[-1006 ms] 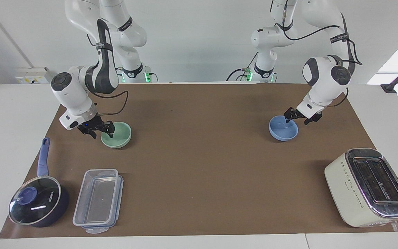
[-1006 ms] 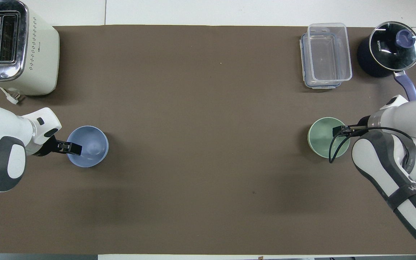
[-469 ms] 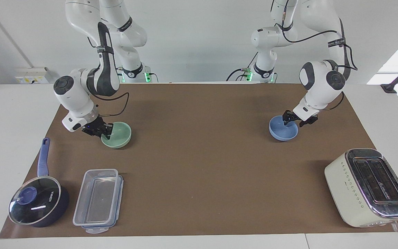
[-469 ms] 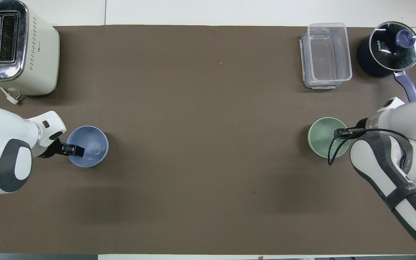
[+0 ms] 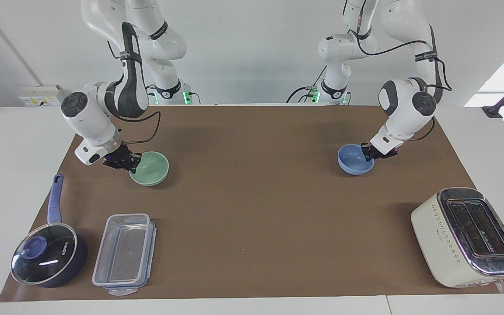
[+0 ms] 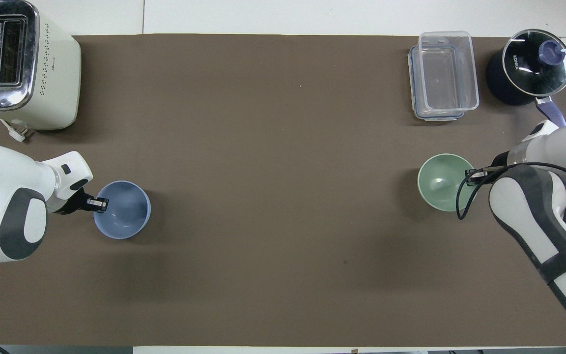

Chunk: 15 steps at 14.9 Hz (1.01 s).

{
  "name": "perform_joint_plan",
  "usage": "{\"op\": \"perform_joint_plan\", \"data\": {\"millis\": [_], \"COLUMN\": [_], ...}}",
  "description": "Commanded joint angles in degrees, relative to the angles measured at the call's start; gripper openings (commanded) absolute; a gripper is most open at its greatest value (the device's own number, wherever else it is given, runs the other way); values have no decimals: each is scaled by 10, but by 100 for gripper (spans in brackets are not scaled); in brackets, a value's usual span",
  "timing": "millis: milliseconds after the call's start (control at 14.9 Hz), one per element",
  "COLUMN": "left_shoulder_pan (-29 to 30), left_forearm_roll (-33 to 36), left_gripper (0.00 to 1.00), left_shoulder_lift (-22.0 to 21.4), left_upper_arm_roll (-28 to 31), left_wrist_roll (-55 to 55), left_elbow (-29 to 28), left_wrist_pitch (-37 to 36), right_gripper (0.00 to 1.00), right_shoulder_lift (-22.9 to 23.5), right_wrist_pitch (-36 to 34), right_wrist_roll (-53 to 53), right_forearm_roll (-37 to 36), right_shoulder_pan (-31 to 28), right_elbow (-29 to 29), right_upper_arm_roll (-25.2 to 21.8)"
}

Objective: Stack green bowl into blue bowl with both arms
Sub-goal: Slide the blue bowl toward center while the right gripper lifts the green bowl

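The pale green bowl (image 5: 150,168) hangs a little above the brown mat at the right arm's end of the table. My right gripper (image 5: 132,162) is shut on its rim at the side toward that end. It also shows in the overhead view (image 6: 441,182), with the right gripper (image 6: 470,175) at its rim. The light blue bowl (image 5: 353,159) sits slightly tilted on the mat at the left arm's end. My left gripper (image 5: 369,153) is closing on its rim. In the overhead view the blue bowl (image 6: 123,210) has the left gripper (image 6: 98,202) at its edge.
A cream toaster (image 5: 466,238) stands at the left arm's end, farther from the robots than the blue bowl. A clear plastic container (image 5: 125,253) and a dark blue lidded saucepan (image 5: 48,260) stand at the right arm's end, farther from the robots than the green bowl.
The right gripper closed on the green bowl's rim and raised it slightly off the mat; the left gripper moved down and is closing on the blue bowl's rim. The blue bowl shifted toward the robots and now tilts.
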Motion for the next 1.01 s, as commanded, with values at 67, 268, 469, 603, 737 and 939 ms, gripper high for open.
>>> {"op": "perform_joint_plan", "data": {"millis": [67,268,469,603,737,939], "left_shoulder_pan": [-51,-151,-238,-281,-301,-305], "left_forearm_roll": [-13,-40,-47,-53,-54,-70], "left_gripper": [0,0,0,0,0,0], "left_shoulder_lift": [14,55,52,57,69,107], "left_upper_arm_roll": [0,0,0,0,0,-2], "left_wrist_roll": [-7,-131,-237,-282,-296,-285], "left_elbow": [64,202,183,169,155,155], "left_wrist_pitch": [-45,-156,-119,-96,-75,-69], "right_gripper": [0,0,0,0,0,0], "right_shoulder_lift": [5,8,8,8,9,8], "right_wrist_pitch": [-79,-97,-119,-128,-128,-133], "right_wrist_roll": [-12,-6,14,42,43,43], "right_forearm_roll": [10,24,41,40,40,40], "right_shoulder_pan": [22,34,51,63,64,63], "right_elbow": [86,111,131,141,141,140], "right_upper_arm_roll": [1,1,1,1,1,1]}}
